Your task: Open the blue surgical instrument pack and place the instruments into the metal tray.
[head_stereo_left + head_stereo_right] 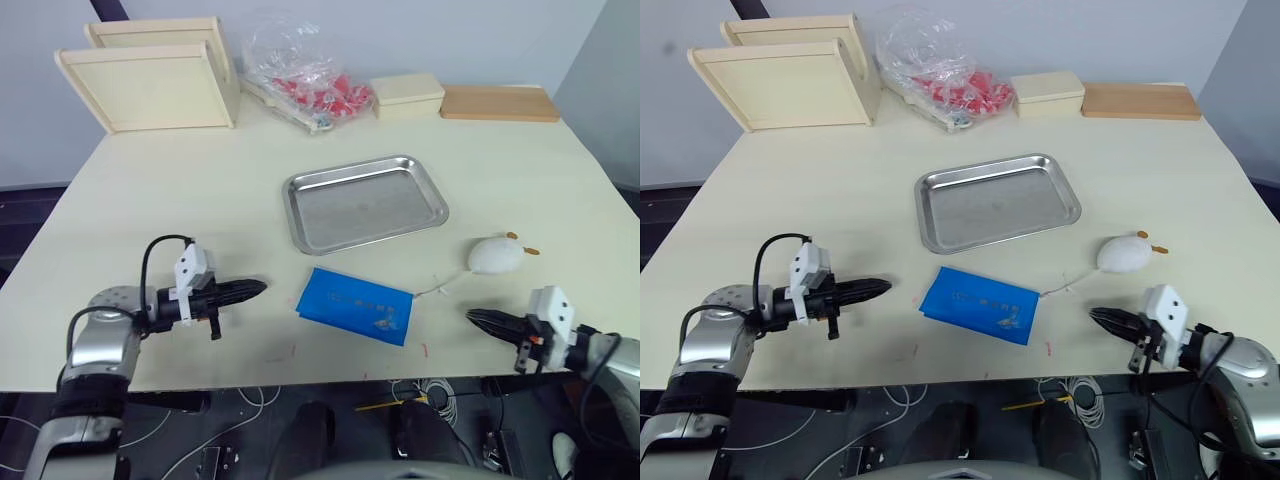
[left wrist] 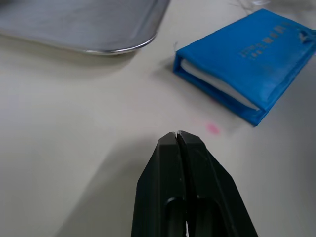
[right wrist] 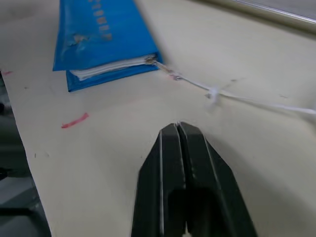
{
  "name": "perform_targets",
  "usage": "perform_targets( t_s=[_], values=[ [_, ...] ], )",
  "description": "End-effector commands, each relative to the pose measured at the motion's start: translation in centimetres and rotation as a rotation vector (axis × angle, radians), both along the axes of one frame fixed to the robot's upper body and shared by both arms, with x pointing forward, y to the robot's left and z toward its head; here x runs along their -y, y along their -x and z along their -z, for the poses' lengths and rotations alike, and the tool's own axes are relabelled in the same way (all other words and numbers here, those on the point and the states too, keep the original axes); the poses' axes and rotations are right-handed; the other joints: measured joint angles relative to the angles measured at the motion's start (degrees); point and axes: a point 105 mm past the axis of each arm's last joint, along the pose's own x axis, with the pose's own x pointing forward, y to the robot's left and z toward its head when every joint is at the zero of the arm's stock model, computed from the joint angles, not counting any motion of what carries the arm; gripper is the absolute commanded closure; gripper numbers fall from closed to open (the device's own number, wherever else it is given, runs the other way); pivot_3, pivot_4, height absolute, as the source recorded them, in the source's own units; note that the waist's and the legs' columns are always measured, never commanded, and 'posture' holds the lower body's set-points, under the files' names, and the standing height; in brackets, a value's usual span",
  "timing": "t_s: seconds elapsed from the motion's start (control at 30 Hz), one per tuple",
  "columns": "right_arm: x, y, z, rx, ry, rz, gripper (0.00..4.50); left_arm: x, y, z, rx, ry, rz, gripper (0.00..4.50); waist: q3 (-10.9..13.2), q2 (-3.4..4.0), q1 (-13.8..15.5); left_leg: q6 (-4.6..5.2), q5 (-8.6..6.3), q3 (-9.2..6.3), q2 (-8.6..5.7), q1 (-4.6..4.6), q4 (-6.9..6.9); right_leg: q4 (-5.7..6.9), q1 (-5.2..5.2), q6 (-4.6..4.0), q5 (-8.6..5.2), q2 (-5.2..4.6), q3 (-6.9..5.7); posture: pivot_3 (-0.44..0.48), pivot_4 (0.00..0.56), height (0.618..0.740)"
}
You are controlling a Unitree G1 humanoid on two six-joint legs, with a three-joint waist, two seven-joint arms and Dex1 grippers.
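Closed blue surgical instrument pack (image 1: 356,306) lies flat — long axis left-right.

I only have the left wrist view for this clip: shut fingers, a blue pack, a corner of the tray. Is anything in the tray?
Observer: No, the metal tray is bare; the blue pack lies folded shut just in front of it.
Operator: Where is the other arm?
Observer: The right gripper is low over the table to the pack's right, shut, holding nothing.
Operator: What is attached to the pack?
Observer: A thin white string runs from its corner towards a white rounded object near the right gripper.
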Motion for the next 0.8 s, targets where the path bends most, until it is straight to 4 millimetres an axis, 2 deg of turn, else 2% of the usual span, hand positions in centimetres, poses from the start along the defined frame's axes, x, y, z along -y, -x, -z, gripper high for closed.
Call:
perform_targets(
  t_s=[0.03, 0.27, 0.5, 0.8],
  values=[
    [-1.2, -0.6, -0.4, 0.042, 0.024, -0.022, 4.41, 0.7, -0.5, 0.2, 0.008, -0.018, 0.062, 4.5, 0.0, 0.0, 0.0, 0.0, 0.0, 0.0, -0.01, 0.01, 0.0, 0.01, 0.0, 0.02, 0.01, 0.0, 0.01, 0.0, 0.15, 0.74],
    [-3.8, -1.6, 0.4, 0.038, 0.048, -0.067, 4.41, 3.0, -2.0, 0.3, 0.013, -0.029, 0.18, 4.5, 0.0, -0.03, 0.0, 0.0, 0.0, 0.01, -0.08, -0.05, 0.09, 0.06, 0.0, 0.05, 0.05, 0.09, -0.03, 0.0, 0.15, 0.74],
    [-6.1, -2.3, 0.2, 0.054, 0.018, -0.089, 4.41, 4.2, -2.8, 0.5, 0.017, -0.038, 0.225, 4.5, 0.0, -0.06, -0.1, 0.0, 0.0, -0.01, -0.07, -0.06, 0.1, 0.07, -0.01, 0.05, 0.07, 0.17, -0.03, 0.0, 0.15, 0.74],
    [-7.1, -2.8, 0.3, 0.064, 0.007, -0.096, 4.41, 5.3, -3.3, 0.8, 0.02, -0.027, 0.251, 4.5, 0.0, -0.07, 0.0, 0.0, 0.0, -0.04, -0.08, -0.06, 0.18, 0.13, 0.0, 0.07, 0.08, 0.19, -0.04, 0.0, 0.15, 0.74]
  ],
)
